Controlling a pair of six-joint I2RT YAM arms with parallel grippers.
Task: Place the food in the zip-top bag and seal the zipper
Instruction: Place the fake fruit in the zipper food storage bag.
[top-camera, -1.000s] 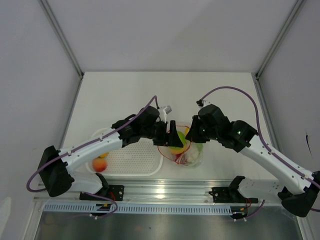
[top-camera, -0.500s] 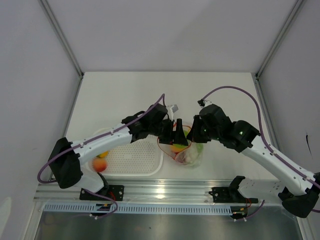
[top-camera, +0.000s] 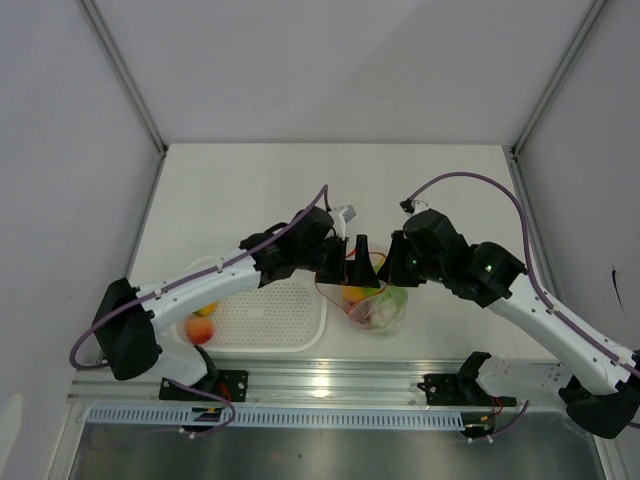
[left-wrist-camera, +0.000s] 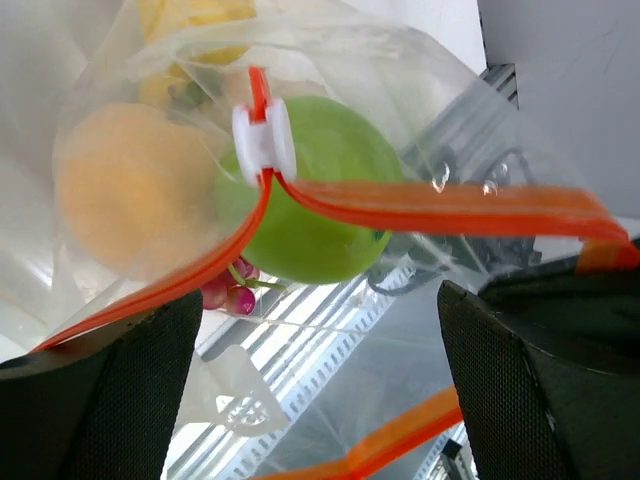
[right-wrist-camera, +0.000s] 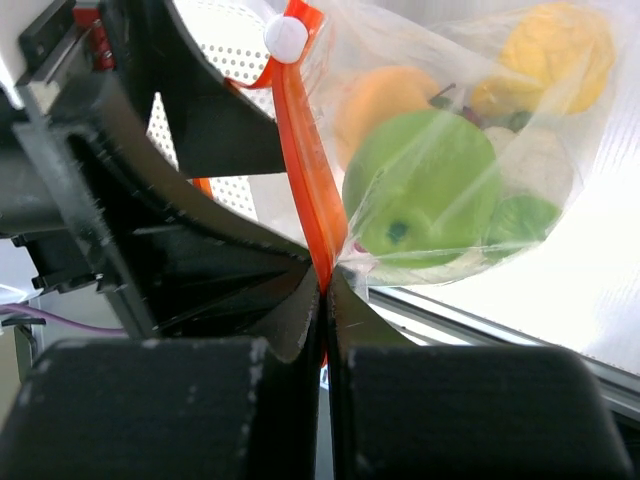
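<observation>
Clear zip-top bag (top-camera: 375, 305) of toy food (right-wrist-camera: 425, 185) by the table (top-camera: 300, 190) front edge, right gripper (right-wrist-camera: 325, 285) pinching its orange zipper (left-wrist-camera: 440, 205) tight, left gripper (left-wrist-camera: 310, 300) wide open, white slider (left-wrist-camera: 264, 140) between its two fingers (left-wrist-camera: 110, 400)

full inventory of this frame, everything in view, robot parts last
table: 1, white, under everything
basket: 1, white slotted, near-left of the table
red-orange fruit: 1, left end of basket
yellowish piece: 1, just behind it, partly hidden
zip-top bag: 1, clear, right of basket, between the grippers
zipper: 1, red-orange, bag mouth, tracks split at slider
slider: 1, white, on zipper
green fruit: 2 seen, in bag
orange fruit: 1, in bag
yellow fruit: at least 1, in bag
white lump: 1, in bag
grape bunch: 1, dark red, in bag, mostly hidden
left gripper: 1, black, open at bag mouth
right gripper: 1, black, shut on zipper
</observation>
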